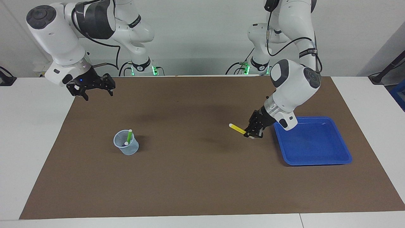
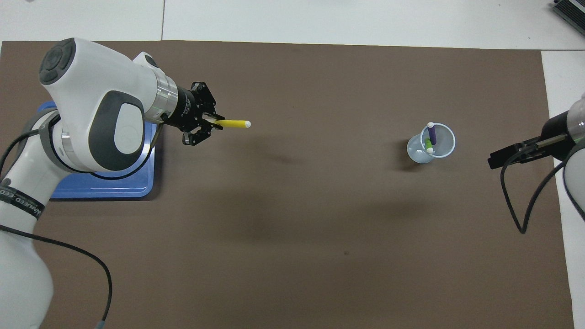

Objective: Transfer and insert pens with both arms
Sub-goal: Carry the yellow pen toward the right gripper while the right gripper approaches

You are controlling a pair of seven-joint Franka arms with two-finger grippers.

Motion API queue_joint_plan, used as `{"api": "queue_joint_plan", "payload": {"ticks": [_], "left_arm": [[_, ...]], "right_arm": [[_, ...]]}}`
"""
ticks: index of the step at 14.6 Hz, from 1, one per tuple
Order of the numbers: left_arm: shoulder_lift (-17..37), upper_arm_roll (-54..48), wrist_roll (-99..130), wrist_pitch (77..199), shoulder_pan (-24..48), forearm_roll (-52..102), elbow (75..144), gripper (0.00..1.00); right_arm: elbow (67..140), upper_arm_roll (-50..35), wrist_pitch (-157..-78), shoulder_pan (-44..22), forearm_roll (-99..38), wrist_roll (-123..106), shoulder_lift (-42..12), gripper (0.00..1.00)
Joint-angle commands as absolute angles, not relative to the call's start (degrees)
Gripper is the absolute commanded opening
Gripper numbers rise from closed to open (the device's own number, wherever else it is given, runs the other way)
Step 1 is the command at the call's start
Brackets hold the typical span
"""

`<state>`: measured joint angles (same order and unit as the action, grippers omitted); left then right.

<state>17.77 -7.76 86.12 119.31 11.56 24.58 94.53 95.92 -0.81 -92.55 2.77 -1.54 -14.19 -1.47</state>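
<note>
My left gripper (image 1: 252,134) (image 2: 209,130) is shut on the yellow pen (image 1: 237,128) (image 2: 232,123) and holds it level in the air over the brown mat, beside the blue tray (image 1: 316,155) (image 2: 98,192). The pen's pale end points toward the right arm's end of the table. A clear cup (image 1: 126,148) (image 2: 421,157) stands on the mat toward the right arm's end. The green pen (image 1: 129,135) (image 2: 428,145) and the purple pen (image 2: 431,134) stand in it. My right gripper (image 1: 95,89) (image 2: 507,155) waits in the air over the mat's edge at its own end, fingers apart and empty.
The brown mat (image 1: 196,177) (image 2: 297,237) covers most of the white table. The blue tray holds nothing that I can see. Black cables hang from both arms.
</note>
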Motion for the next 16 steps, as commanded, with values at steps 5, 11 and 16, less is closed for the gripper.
{"api": "queue_joint_plan", "payload": {"ticks": [5,11,16], "left_arm": [[14.33,-6.59,107.81,128.74,20.9,27.07,98.26,0.0],[14.33,-6.59,114.5,131.57,27.06,27.16,98.7,0.0],[13.8,-6.59,118.03,133.93,31.71,27.16,100.45,0.0]], "right_arm": [[97.3,-0.79,-95.98,3.34,-20.02,-9.76,-1.84,1.0],[98.79,-2.02,-102.73,1.85,-33.82,-2.75,-2.63,1.0],[99.49,-2.02,-106.61,-4.65,-35.07,0.09,-4.13,1.0]]}}
